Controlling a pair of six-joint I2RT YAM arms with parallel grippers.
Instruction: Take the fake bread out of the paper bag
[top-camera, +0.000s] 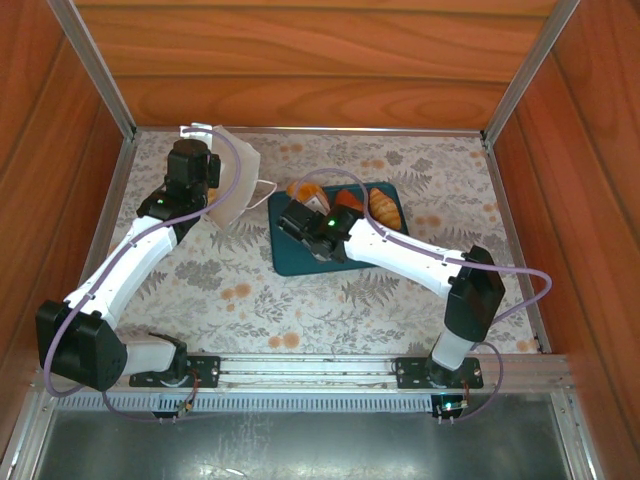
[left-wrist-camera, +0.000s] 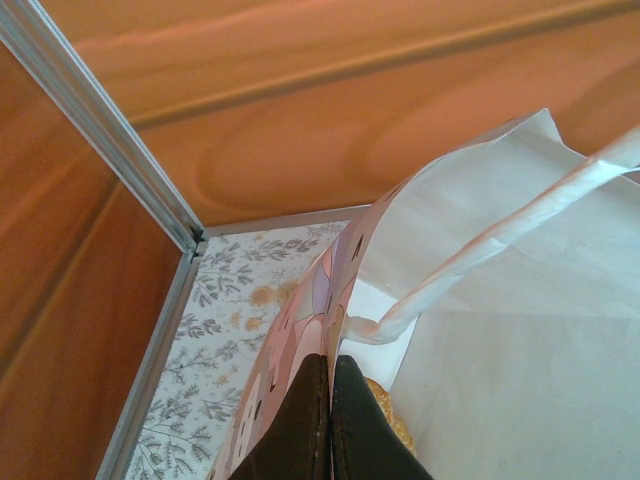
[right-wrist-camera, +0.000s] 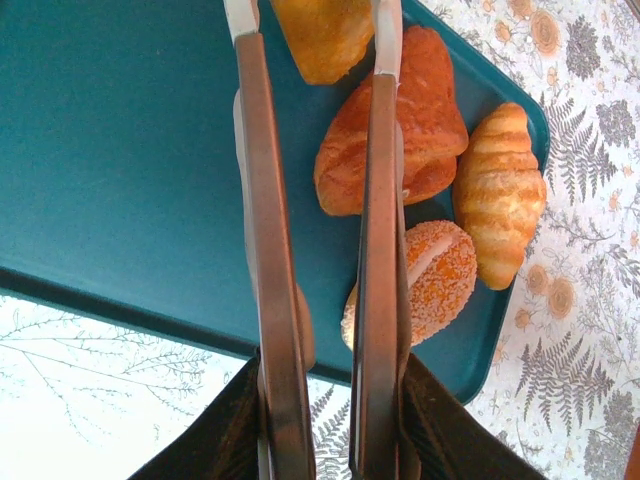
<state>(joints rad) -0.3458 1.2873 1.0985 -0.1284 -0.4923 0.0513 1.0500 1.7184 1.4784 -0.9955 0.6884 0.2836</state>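
Fake bread between fingertips of barely parted right end effector over tray; left end effector clenched on paper bag.

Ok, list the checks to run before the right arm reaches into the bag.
1. Left gripper pinches the paper bag rim: ok.
2. Bag mouth stands open: ok.
3. Bag emptied: not ok, a sesame piece shows inside.
4. Right gripper over the teal tray: ok.
5. Golden pastry between its fingertips let go: cannot tell.
6. Croissant, brown roll and sesame bun lie on the tray: ok.
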